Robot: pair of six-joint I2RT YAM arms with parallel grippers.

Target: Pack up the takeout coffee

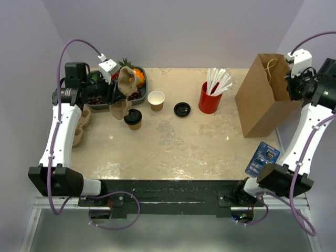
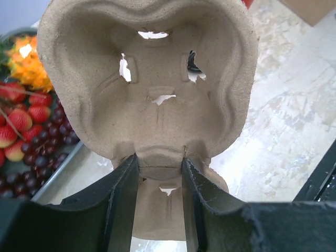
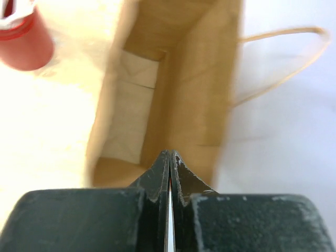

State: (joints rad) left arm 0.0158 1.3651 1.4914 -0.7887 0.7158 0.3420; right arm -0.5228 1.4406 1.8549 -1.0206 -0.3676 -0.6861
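The takeout coffee (image 1: 133,118), a small paper cup with a black lid, stands on the table's left half. Just behind it my left gripper (image 1: 116,90) is shut on a brown pulp cup carrier (image 1: 124,94) and holds it off the table. In the left wrist view both fingers (image 2: 123,205) pinch the carrier's (image 2: 152,84) middle ridge. My right gripper (image 1: 290,79) is shut at the top right rim of the brown paper bag (image 1: 265,100). The right wrist view looks down into the open bag (image 3: 157,105), and I see nothing between the jaws.
A lidless paper cup (image 1: 156,100) and a loose black lid (image 1: 182,109) stand beside the coffee. A red cup with white straws (image 1: 210,97) is left of the bag. A fruit tray (image 1: 142,95) sits back left, more carriers (image 1: 81,128) at the left edge, a blue card (image 1: 262,157) near right.
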